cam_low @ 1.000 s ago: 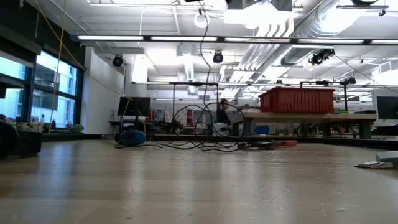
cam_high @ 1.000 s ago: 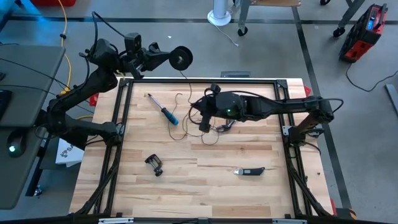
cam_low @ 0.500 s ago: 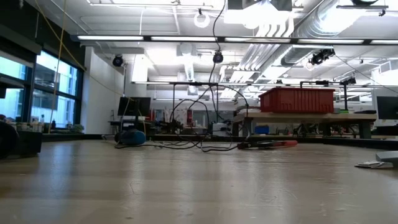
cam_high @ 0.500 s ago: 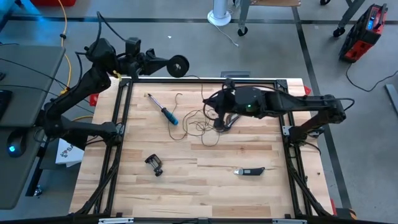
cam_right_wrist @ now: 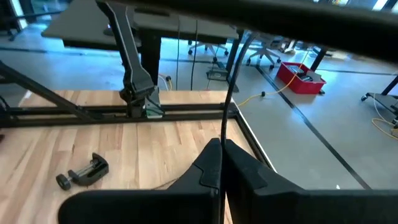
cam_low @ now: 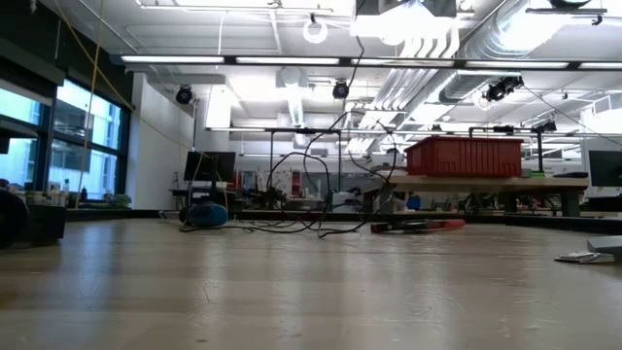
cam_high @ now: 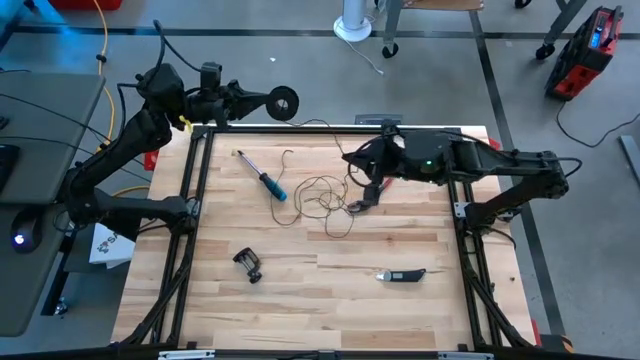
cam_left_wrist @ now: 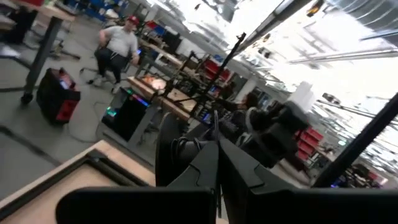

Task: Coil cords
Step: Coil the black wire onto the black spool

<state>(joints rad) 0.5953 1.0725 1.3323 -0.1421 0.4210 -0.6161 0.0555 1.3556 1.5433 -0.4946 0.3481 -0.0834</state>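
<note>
The thin dark cord (cam_high: 318, 195) was seen lying in loose loops on the far middle of the tabletop (cam_high: 320, 300), one strand running up and off the far edge toward the small round black reel (cam_high: 285, 102). The reel was held in the air beyond the far left corner of the tabletop, clamped edge-on between the fingers of the left hand (cam_high: 262, 100), which were pressed against it; in the left wrist view the dark disc (cam_left_wrist: 177, 152) was seen just ahead of those fingers. The right hand (cam_high: 362, 163) was raised over the far right part of the tabletop, just beside the loops, its fingers pressed together on a strand of the cord, which in the right wrist view was seen rising from between them (cam_right_wrist: 229, 93). In the low view the loops (cam_low: 321, 194) were seen standing up off the wood. A blue-handled screwdriver (cam_high: 264, 178) lay to the left of the loops, and red-handled pliers (cam_high: 366, 193) lay at their right edge. Nearer the front a small black clamp (cam_high: 248, 264) lay at the left and a dark folding knife (cam_high: 402, 275) at the right, both well apart from the cord.
</note>
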